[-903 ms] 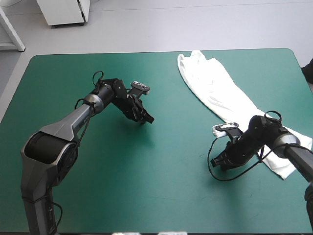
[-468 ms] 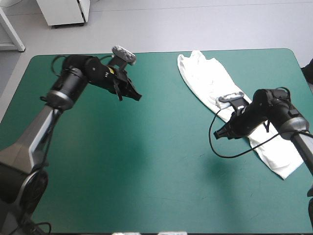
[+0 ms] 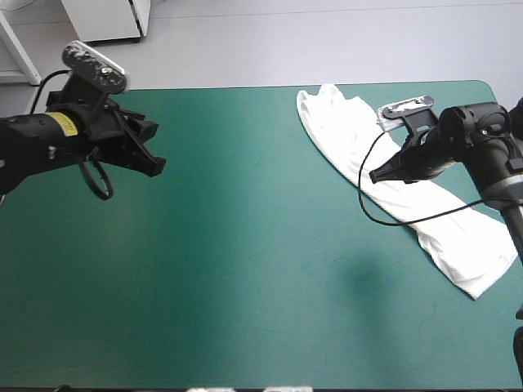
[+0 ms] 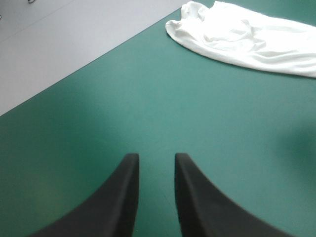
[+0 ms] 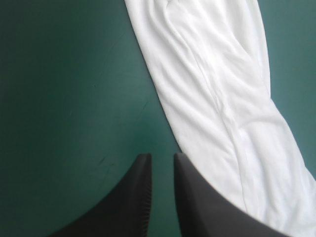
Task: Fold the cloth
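Observation:
The white T-shirt (image 3: 343, 131) lies on the table as a long narrow folded strip, running from the far edge at middle right down to the near right. My right gripper (image 3: 376, 175) hovers above the strip's left edge; in its wrist view the strip (image 5: 217, 98) lies just ahead and to one side, and the gripper (image 5: 162, 157) is open by a narrow gap with nothing in it. My left gripper (image 3: 157, 166) is raised at the far left, well away from the T-shirt (image 4: 242, 37). It (image 4: 157, 157) is slightly open and holds nothing.
The teal-green cover (image 3: 261, 269) stretches wide between the two arms. The table's far edge (image 4: 98, 61) runs just beyond the T-shirt's bunched end, with pale floor past it.
Both arms have lifted and drawn apart. The left gripper swung from the table's middle to the far left. The right gripper rose from beside the strip's near part toward the far right.

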